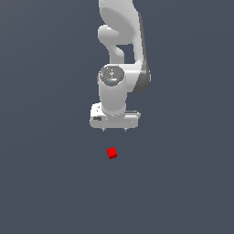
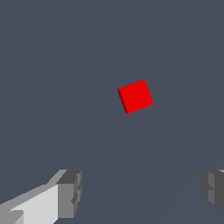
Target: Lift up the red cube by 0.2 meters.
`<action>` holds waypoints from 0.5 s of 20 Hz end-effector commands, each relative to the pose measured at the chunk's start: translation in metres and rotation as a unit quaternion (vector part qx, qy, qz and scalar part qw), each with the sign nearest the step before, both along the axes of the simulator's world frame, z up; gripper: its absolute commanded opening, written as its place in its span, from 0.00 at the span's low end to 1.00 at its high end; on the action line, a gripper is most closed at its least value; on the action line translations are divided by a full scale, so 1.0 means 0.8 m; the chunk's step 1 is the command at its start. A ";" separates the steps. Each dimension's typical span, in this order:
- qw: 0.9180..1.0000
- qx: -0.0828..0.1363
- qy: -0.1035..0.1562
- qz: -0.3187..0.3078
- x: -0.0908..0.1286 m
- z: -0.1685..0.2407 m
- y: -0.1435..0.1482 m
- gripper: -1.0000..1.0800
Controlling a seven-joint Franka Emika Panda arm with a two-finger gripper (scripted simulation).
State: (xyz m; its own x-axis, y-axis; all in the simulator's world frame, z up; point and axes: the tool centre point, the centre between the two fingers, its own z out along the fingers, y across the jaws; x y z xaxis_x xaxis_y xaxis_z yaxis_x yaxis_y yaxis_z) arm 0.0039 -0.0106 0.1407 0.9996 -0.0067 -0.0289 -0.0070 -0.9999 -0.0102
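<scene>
The red cube (image 1: 112,153) is a tiny bright red block lying on the dark grey floor, a little below the white arm in the exterior view. It also shows in the wrist view (image 2: 135,95), turned slightly askew. My gripper (image 1: 115,130) hangs above the cube, apart from it, pointing down. Its fingers (image 2: 70,192) stand wide apart with nothing between them; the gripper is open and empty. The cube lies ahead of the gap between the fingers, not inside it.
The flat dark grey floor (image 1: 183,183) spreads all around the cube. The white arm (image 1: 119,55) rises from the gripper to the top of the exterior view.
</scene>
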 end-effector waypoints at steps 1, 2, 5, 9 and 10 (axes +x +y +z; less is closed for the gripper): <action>1.000 0.000 -0.001 0.016 0.006 -0.015 -0.003 0.96; 1.000 0.000 -0.002 0.024 0.010 -0.022 -0.005 0.96; 0.999 0.000 -0.004 0.051 0.022 -0.045 -0.009 0.96; 0.996 -0.001 -0.008 0.092 0.041 -0.081 -0.014 0.96; 0.995 -0.001 -0.009 0.102 0.046 -0.089 -0.015 0.96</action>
State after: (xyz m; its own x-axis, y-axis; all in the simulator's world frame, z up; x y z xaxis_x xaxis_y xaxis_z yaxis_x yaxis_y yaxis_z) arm 0.0346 -0.0216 0.0802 0.9862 0.1647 -0.0150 0.1646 -0.9863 -0.0073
